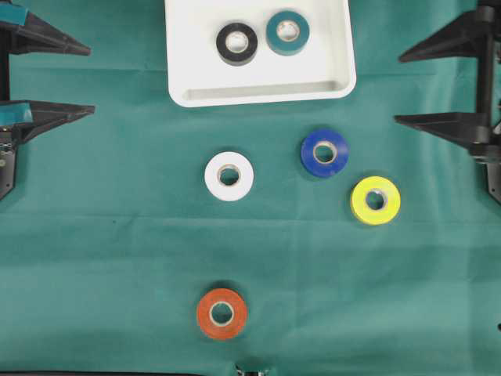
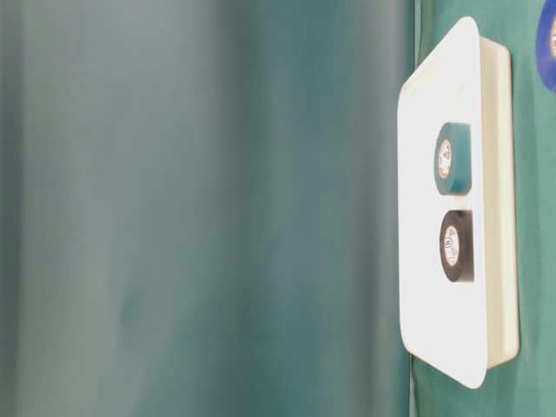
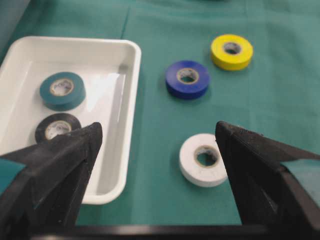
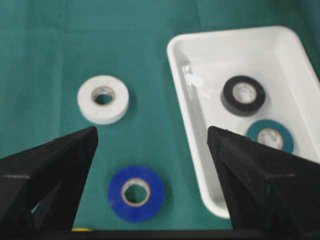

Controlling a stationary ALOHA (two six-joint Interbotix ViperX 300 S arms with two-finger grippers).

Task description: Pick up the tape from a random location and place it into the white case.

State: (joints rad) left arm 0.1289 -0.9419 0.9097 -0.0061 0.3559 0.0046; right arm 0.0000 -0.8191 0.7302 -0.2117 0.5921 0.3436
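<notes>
done: black tape [image 1: 236, 43] and teal tape [image 1: 287, 33] sat in the white case [image 1: 258, 92]
left: white tape [image 1: 228, 175], blue tape [image 1: 324, 152], yellow tape [image 1: 375, 200], orange tape [image 1: 221, 313] probably all loose on worktop
jaws: left gripper [image 1: 47, 74] and right gripper [image 1: 442, 82] both spread apart, empty

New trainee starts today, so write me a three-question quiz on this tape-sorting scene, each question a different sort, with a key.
1. Multiple choice: which rolls lie in the white case? A) black tape roll and teal tape roll; B) blue and yellow; C) white and orange.
2. True or false: the left gripper is shut on the white tape roll.
3. Fill in: the roll nearest the bottom edge of the overhead view is the ___ tape roll.

Key: 1 A. 2 False: both it and the right gripper stand open and hold nothing. 3 orange. The blue tape roll and yellow tape roll lie on the green cloth.
</notes>
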